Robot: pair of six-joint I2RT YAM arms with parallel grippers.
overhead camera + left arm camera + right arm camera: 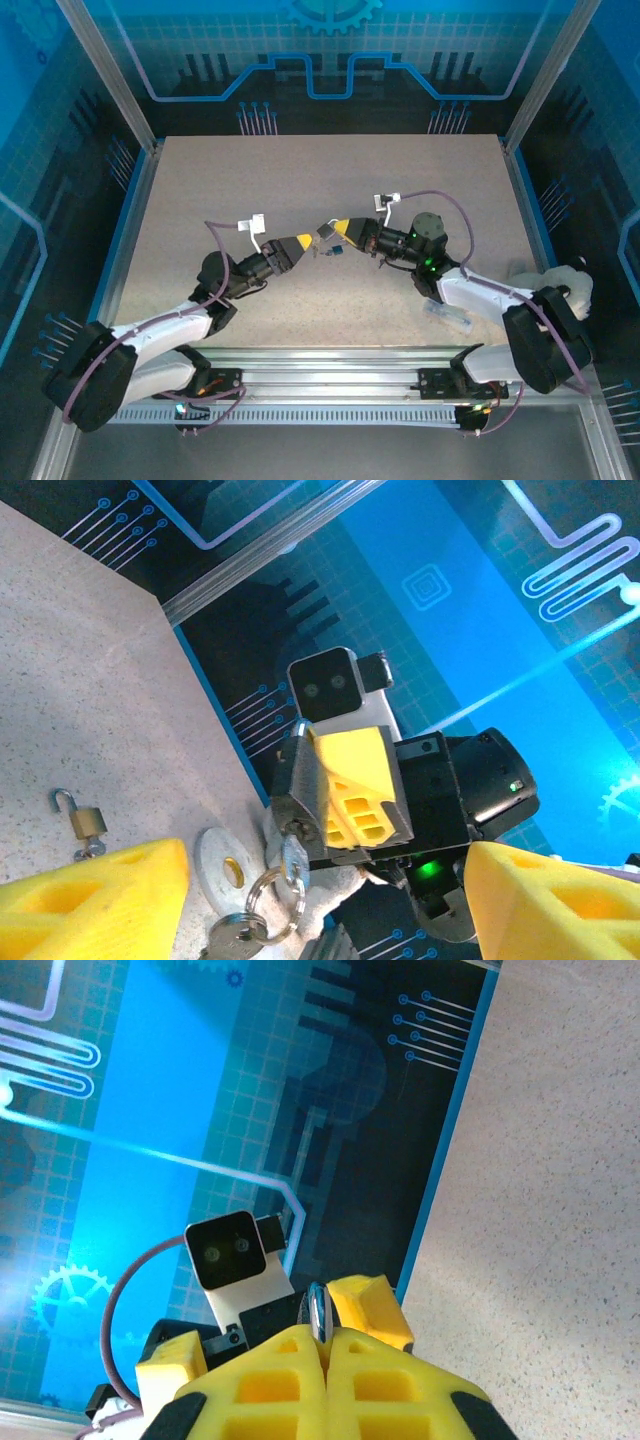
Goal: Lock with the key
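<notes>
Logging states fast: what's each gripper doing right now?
Left gripper: open, holding nothing.
Right gripper: closed on the padlock.

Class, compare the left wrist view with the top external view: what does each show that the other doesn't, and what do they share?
Left wrist view: the key seated in the grey padlock, a ring of keys hanging below, plus a small brass padlock and a white disc on the table. Top external view: both arms whole, base to wrist, and the table's full extent. Shared: the right fingers clamped on the grey padlock, the left fingers open beside it.
</notes>
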